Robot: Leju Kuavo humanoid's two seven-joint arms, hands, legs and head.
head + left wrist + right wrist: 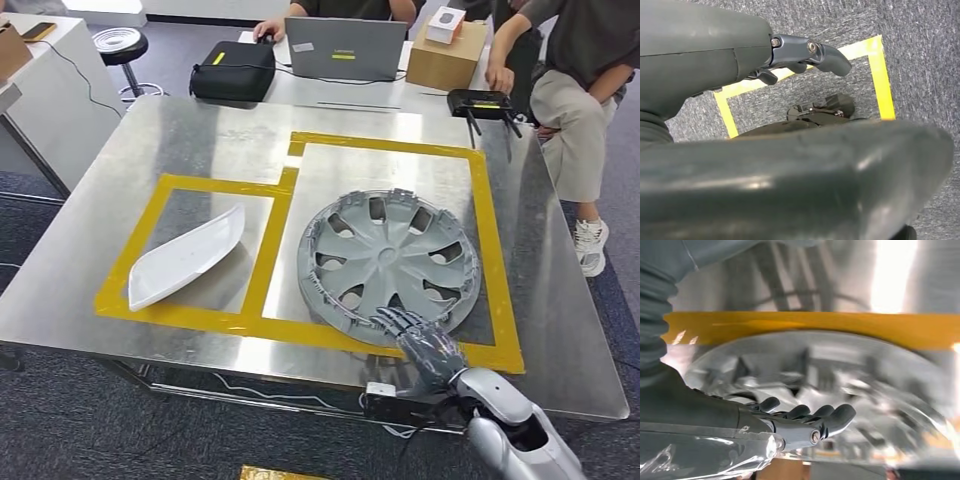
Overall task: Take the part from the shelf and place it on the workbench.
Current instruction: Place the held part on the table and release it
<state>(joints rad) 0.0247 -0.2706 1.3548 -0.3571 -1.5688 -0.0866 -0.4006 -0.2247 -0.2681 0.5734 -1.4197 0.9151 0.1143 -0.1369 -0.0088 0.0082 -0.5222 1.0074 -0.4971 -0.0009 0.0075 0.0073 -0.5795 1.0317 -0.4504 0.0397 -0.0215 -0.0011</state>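
Observation:
A grey wheel cover (389, 258) lies flat on the metal workbench (226, 140), inside the right-hand yellow tape box. My right hand (426, 350) reaches over the bench's near edge, its fingers stretched out over the cover's near rim, and I see no grip on it. The right wrist view shows those fingers (806, 417) held straight, with the cover (851, 370) blurred just beyond them. A white curved part (185, 258) lies in the left tape box. My left hand (806, 52) hangs over grey carpet with its fingers apart and nothing in it.
At the bench's far side stand a laptop (346, 48), a black bag (232, 70), a cardboard box (445, 55) and a black device (483, 103). People sit behind it and at the far right (581, 90). A stool (121, 42) stands at the back left. Yellow tape (881, 75) marks the floor.

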